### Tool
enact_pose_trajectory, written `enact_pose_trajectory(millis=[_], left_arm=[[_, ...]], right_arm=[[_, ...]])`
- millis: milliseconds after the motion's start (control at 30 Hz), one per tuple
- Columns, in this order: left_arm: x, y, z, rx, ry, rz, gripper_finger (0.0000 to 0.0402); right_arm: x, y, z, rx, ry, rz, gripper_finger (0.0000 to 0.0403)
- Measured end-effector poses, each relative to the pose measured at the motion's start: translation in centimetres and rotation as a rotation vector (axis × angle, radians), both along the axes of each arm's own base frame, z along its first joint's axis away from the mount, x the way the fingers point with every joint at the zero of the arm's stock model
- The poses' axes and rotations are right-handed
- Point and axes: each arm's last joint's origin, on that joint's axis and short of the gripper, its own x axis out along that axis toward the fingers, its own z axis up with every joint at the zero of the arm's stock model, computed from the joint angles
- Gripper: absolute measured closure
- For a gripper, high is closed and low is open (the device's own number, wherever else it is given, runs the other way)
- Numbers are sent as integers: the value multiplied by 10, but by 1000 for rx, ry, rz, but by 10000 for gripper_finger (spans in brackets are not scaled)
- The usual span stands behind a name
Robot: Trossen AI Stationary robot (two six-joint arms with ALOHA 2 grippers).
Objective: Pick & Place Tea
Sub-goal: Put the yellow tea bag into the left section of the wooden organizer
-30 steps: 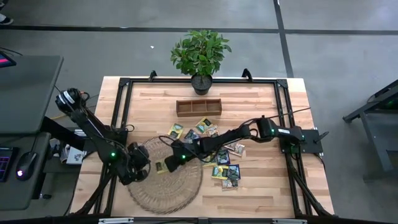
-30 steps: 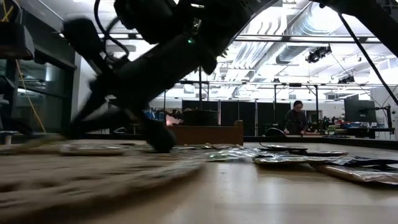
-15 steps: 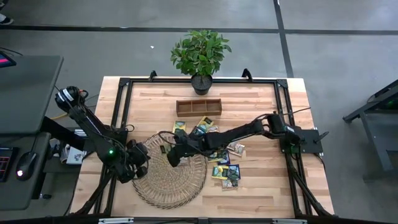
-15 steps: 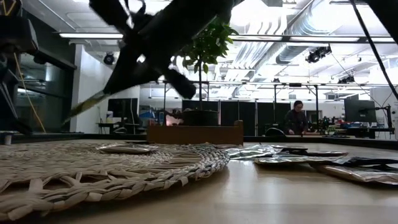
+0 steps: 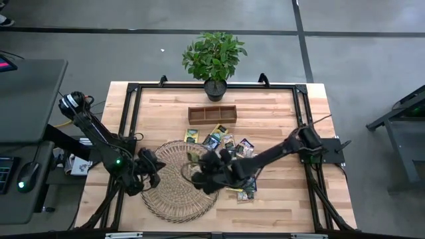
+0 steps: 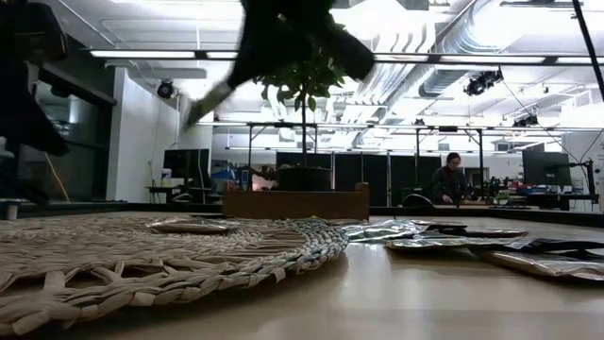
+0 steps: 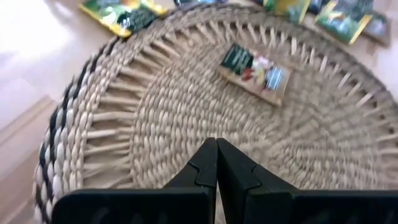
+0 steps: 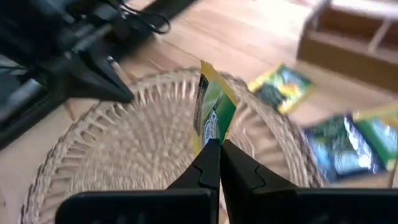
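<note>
My right gripper (image 8: pixel 217 155) is shut on a yellow-green tea sachet (image 8: pixel 214 115) high above the round wicker mat (image 5: pixel 169 192); the low view shows this sachet (image 6: pixel 203 102) well off the table. Over the mat's left part hangs my left gripper (image 7: pixel 216 149), shut with nothing in it. One sachet (image 7: pixel 255 67) lies flat on the mat. Several more sachets (image 5: pixel 226 141) lie on the table right of the mat. My right gripper pinches the yellow-green sachet by one edge (image 8: pixel 210 138) between its two fingers. The fingers come from the table's right, slanting down. The sachet sticks out past the fingertips, turned edge-on, lifted clear of the mat.
A brown wooden three-compartment tray (image 5: pixel 211 114) stands beyond the sachets, with a potted plant (image 5: pixel 214 60) at the far edge behind it. A black frame (image 5: pixel 133 89) runs along the table's sides. A person (image 6: pixel 451 179) is in the room far behind.
My right gripper, shut on the sachet throughout, has risen from low over the mat and tipped, swinging toward the table's far right; the sachet is now high above the mat. The mat has slid slightly toward the far right with the sachet that lies on it.
</note>
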Motion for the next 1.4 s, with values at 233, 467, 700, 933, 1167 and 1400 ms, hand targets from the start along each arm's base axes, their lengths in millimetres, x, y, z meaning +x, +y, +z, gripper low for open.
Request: enact_pose_trajectory(millis=[233,467,700,933,1167,1400], left_arm=[[4,-3,4,-12,-89,25,401],[13,-8,16,-23,-360,150,401],[35,-10,37,-91,-532,212,401],[65,3,82,3,-695,-27,401],[68,29,103,34,-790,13,391],[79,54,124,19,-994,-107,301]], right_arm=[[-61,24,-38,46,-367,-103,402],[-89,12,-46,-27,-703,-89,402],[-84,-12,-25,-136,-834,11,402],[-73,-27,-2,-219,-935,56,402],[-81,-37,30,-306,-994,80,403],[-83,-58,56,-370,-949,150,403]])
